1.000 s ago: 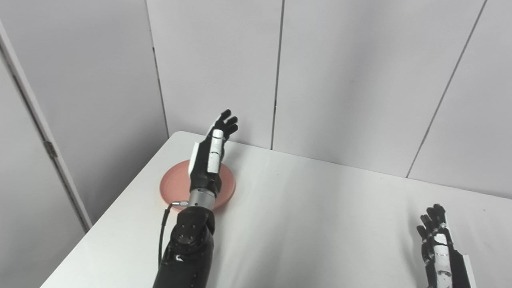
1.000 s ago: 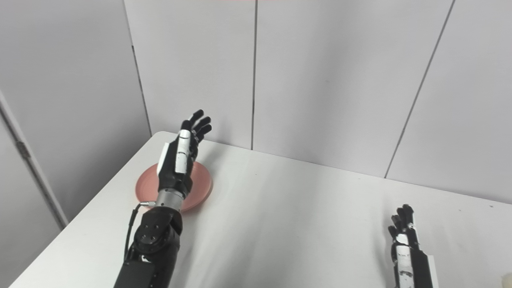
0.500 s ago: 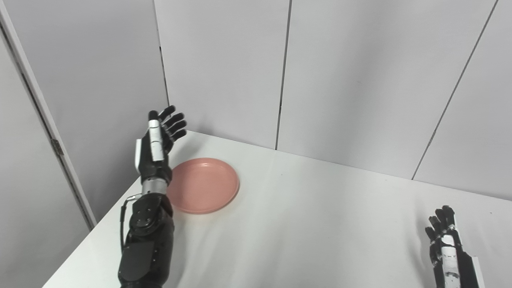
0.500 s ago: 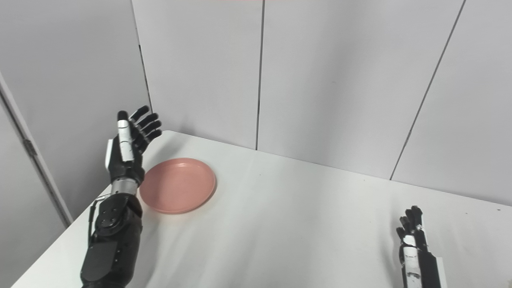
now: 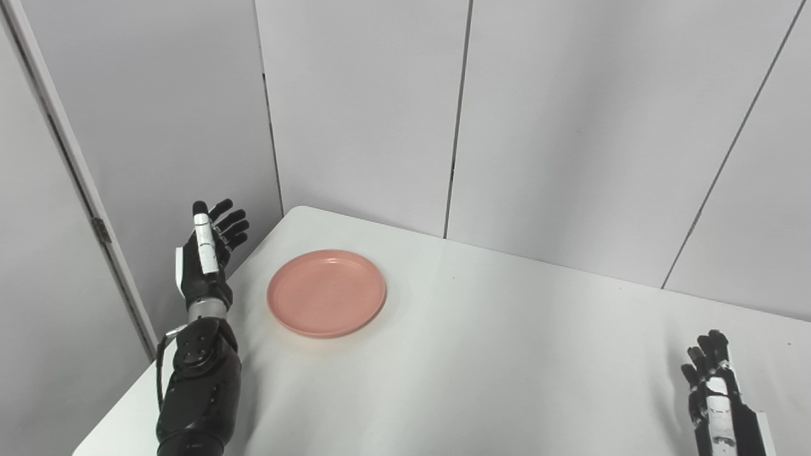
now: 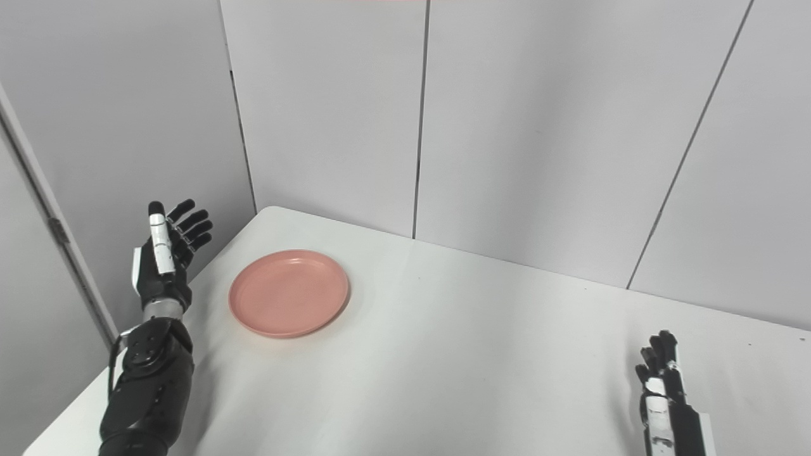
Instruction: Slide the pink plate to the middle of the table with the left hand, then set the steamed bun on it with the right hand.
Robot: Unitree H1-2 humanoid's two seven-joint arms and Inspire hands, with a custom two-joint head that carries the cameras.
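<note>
The pink plate point(image 5: 326, 291) lies empty on the white table point(image 5: 494, 361), near its far left corner. My left hand point(image 5: 206, 253) is raised at the table's left edge, to the left of the plate and apart from it, open with fingers spread. My right hand point(image 5: 716, 396) is low at the bottom right, fingers straight up and open, holding nothing. No steamed bun shows in either view.
Grey wall panels point(image 5: 570, 126) stand right behind the table's far edge. The table's left edge point(image 5: 190, 329) runs just beside my left forearm.
My left hand has swung from above the plate out to the left, past the table's left edge. The camera has shifted a little. The plate and my right hand stayed put.
</note>
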